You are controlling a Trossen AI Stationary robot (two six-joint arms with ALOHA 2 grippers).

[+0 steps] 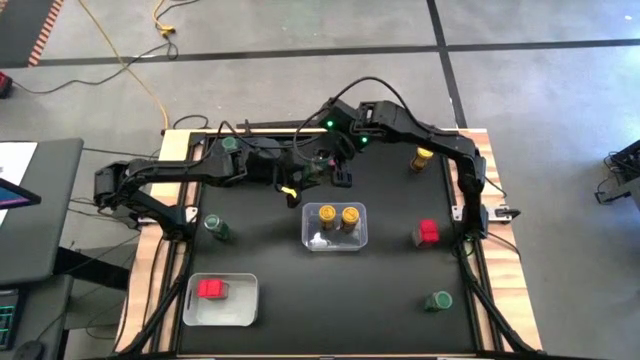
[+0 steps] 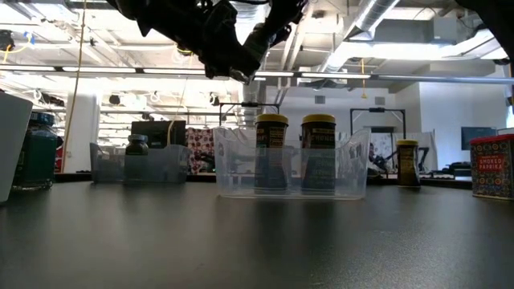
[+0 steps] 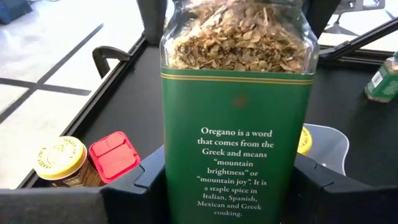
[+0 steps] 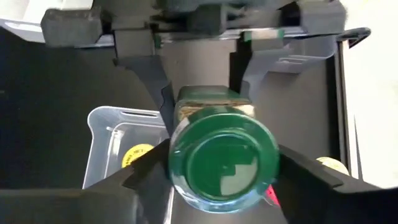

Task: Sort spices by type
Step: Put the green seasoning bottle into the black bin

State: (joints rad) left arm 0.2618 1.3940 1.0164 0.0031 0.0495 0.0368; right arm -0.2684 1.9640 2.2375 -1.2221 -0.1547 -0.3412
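Handover was underway: your left hand clenched the green-lidded oregano jar; your right hand flanked its lid, grip uncertain. Next, the back-left bin.

two jars in centre bin; one jar in lower-left bin; loose jars along right and left edges.

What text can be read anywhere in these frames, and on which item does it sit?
"Oregano is a word that comes from the Greek and means "mountain brightness" or "mountain joy." It is a staple spice in Italian, Spanish, Mexican and Greek cooking." on the green label of the oregano jar, held between both grippers.
"SMOKED PAPRIKA" on the red-topped jar at the low view's right edge.
Yellow-lidded jars: labels too blurred to read.
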